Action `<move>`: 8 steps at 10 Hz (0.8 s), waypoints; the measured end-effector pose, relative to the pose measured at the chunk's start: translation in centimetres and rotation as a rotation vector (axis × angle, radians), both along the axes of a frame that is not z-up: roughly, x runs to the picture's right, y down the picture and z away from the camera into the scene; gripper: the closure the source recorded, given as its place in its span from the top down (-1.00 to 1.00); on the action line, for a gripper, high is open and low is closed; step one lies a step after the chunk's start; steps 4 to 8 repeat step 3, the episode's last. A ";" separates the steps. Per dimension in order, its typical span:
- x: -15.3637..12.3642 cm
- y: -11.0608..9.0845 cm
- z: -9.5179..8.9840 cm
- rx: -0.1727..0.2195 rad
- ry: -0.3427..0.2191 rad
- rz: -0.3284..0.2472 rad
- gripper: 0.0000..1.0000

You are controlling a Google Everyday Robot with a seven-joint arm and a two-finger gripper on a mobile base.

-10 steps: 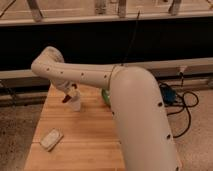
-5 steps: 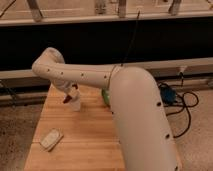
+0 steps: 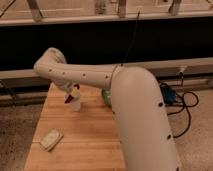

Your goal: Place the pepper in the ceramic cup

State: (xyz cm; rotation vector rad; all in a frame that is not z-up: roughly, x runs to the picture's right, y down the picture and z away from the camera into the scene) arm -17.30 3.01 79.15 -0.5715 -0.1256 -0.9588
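Single camera view across a wooden counter (image 3: 90,140), largely masked by the robot's white arm (image 3: 135,110). The arm bends at an elbow on the left and reaches down to the hand (image 3: 71,96), which hangs directly over a small pale vessel, judged to be the ceramic cup (image 3: 75,105), standing on the counter's far half. A dark red-brown object at the hand, just above the cup's rim, is taken to be the pepper (image 3: 69,96); the hand appears half open, though the contact itself is not resolved. Compared with the views half a second and one second before, the arm and hand sit in nearly the same pose, shifted only slightly, so the carry seems finished and the hand is settling over the cup. The hand has since opened, which is judged to be the release into the cup. A green bowl (image 3: 106,97) shows partly behind the arm; a pale flat object (image 3: 51,139) lies near the counter's front left.
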 end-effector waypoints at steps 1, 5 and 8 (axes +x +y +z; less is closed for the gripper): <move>0.1 0.0 0.0 0.000 -0.001 -0.002 -0.22; 0.1 0.0 0.2 -0.002 -0.003 -0.003 -0.35; 0.1 0.0 0.2 -0.002 -0.003 -0.003 -0.35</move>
